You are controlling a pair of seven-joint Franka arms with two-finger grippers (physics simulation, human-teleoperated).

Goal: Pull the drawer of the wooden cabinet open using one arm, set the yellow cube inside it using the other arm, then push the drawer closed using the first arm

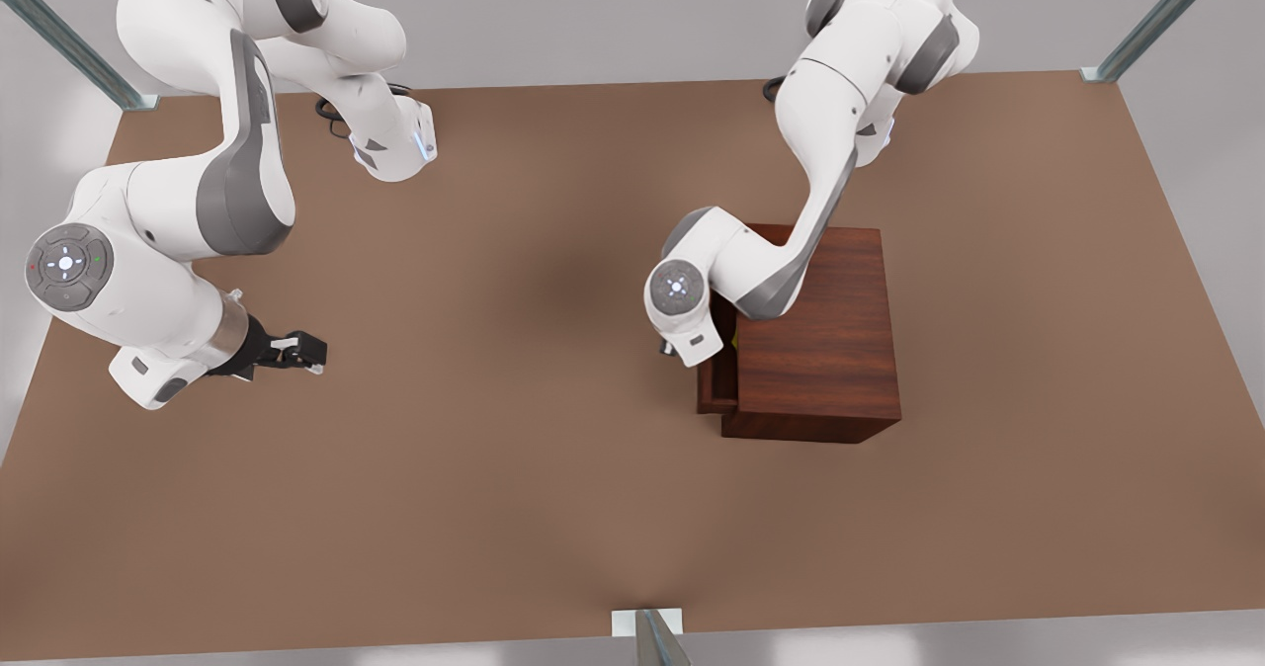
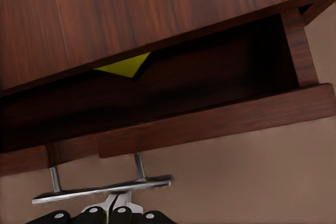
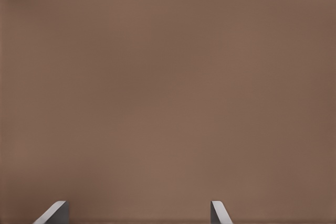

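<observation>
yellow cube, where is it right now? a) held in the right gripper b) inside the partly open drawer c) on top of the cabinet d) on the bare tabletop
b: in the left wrist view a corner of the yellow cube peeks out inside the drawer, under the cabinet top, with the left gripper at the handle; the right gripper waits open, apart over the table.

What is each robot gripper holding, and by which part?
Left gripper clasps the drawer's handle mid-bar. Right gripper holds nothing.
</observation>
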